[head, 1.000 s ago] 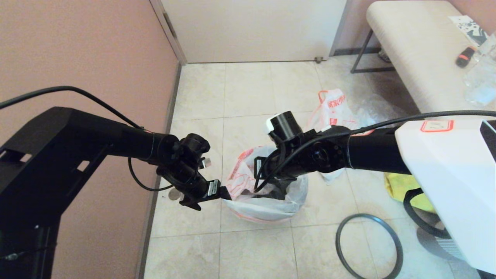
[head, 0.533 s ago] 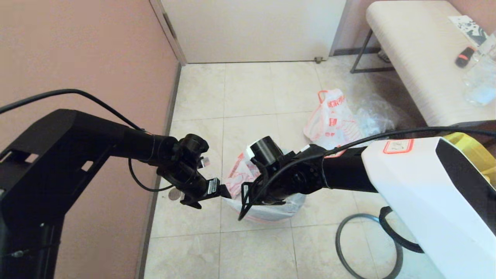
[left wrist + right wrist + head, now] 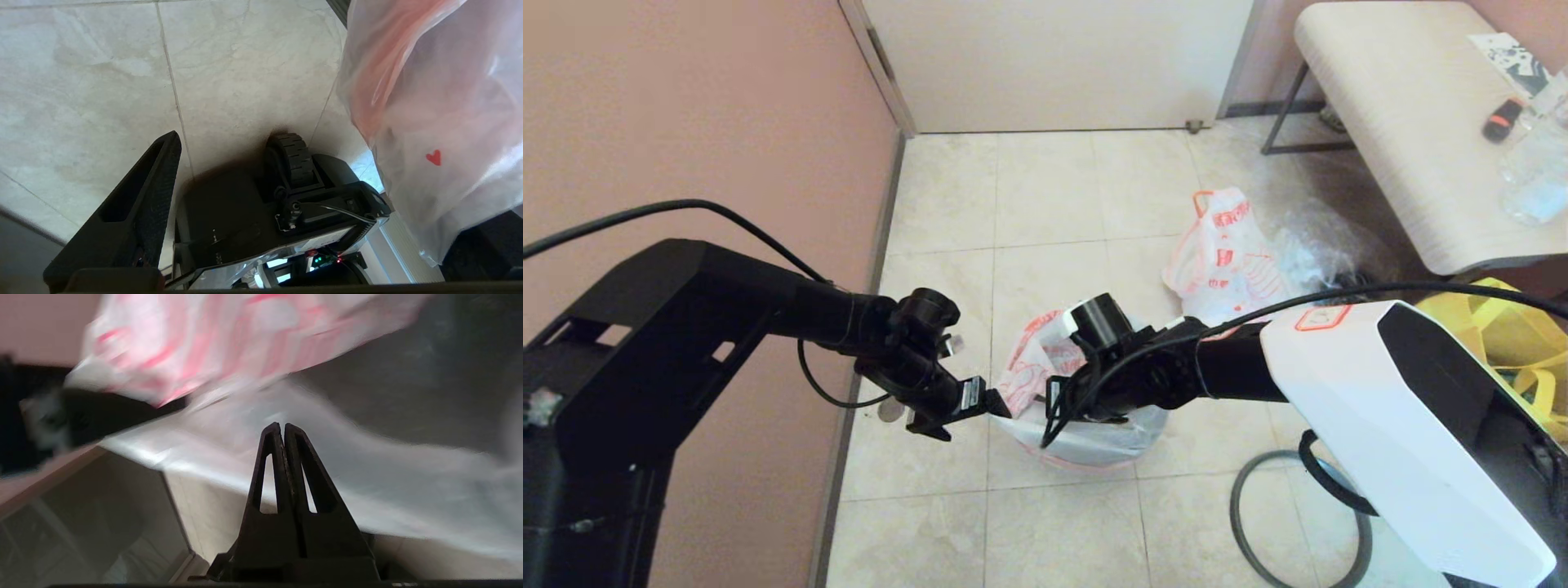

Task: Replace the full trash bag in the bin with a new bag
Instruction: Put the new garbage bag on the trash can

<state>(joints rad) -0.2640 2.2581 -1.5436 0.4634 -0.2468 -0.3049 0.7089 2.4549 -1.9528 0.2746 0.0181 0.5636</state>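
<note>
The new bag [image 3: 1086, 437] hides the bin almost wholly.

No legible txt anywhere. Full trash bag [image 3: 1223, 253], far right of bin: orange-red print, chars unreadable. Red-framed sticker [image 3: 1321, 317] on right arm: blank/illegible. New bag [image 3: 435, 157]: small red heart.

New bag [image 3: 1086, 437] white with pink band; full trash bag [image 3: 1225, 261] orange-printed.
</note>
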